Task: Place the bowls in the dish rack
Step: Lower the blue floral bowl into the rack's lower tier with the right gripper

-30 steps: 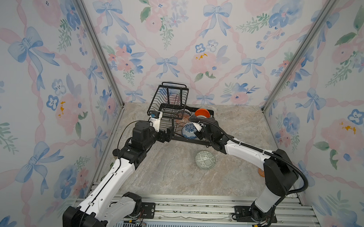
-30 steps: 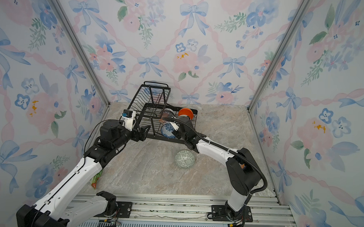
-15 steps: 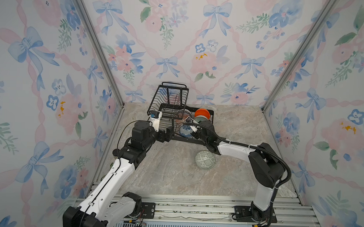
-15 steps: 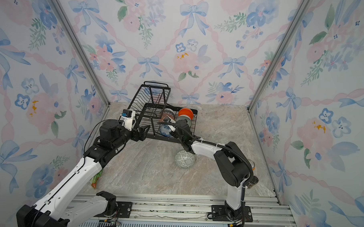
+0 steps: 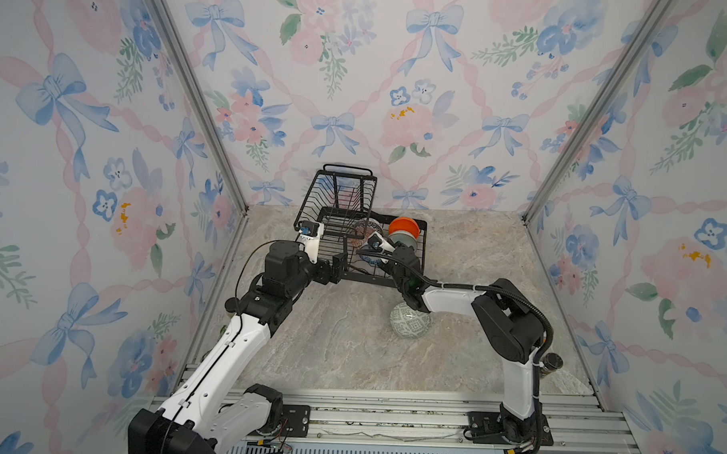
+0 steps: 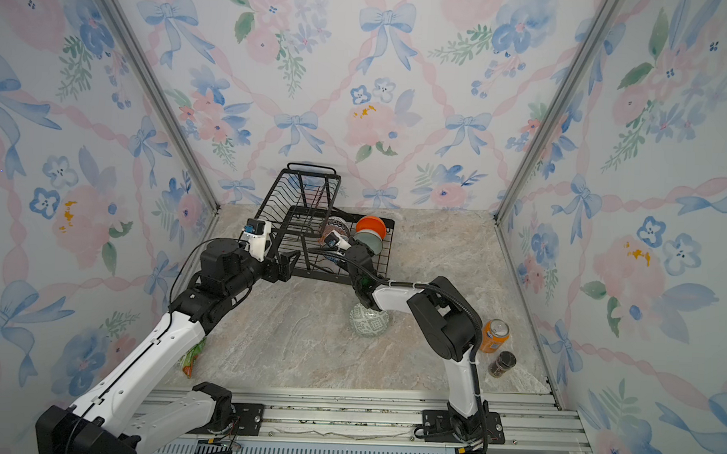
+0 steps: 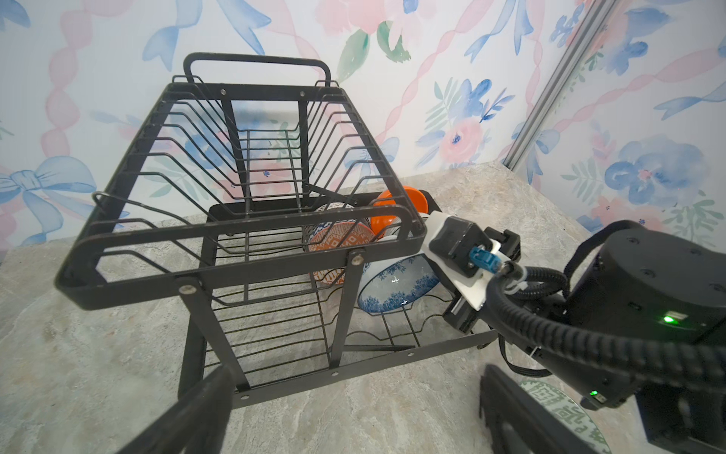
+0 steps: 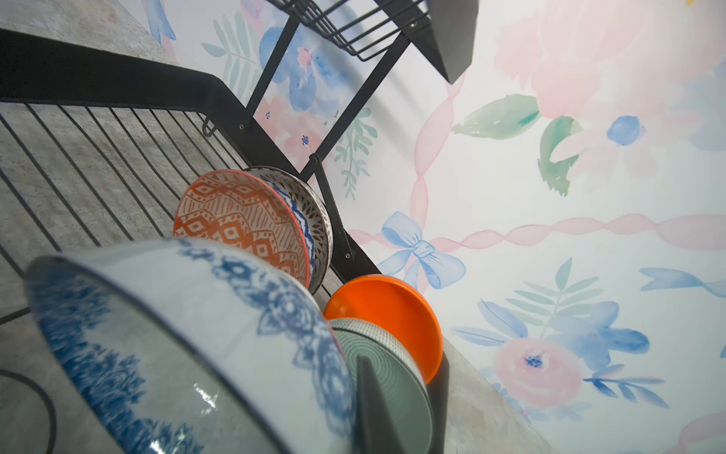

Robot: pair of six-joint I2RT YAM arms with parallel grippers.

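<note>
In a top view the dish rack stands at the back of the table. The right gripper reaches into the rack's lower tray, clamped on the rim of the blue-white floral bowl. That bowl hangs tilted just in front of the plain orange bowl and the mint green bowl, both already racked. The left gripper hovers at the rack's front bar, jaws spread wide, holding nothing. The green-white geometric bowl lies on the table in front of the rack, under the right forearm, well apart from both grippers.

A second ago the right arm stretched wide, its elbow far from the rack. Now the elbow is folded in, and the floral bowl has slid sideways toward the patterned bowls. The left arm and the geometric bowl have not shifted. In a top view the orange can, half hidden by that arm before, shows whole, well away from the rack.

From the left wrist, the floral bowl leans above the tray wires beside the orange-white patterned bowl. The left fingers stand far apart, short of the rack.

From the right wrist, the floral bowl fills the foreground against one dark finger. Beyond it in the rack stand the orange-white bowl and the white-black patterned bowl.
</note>
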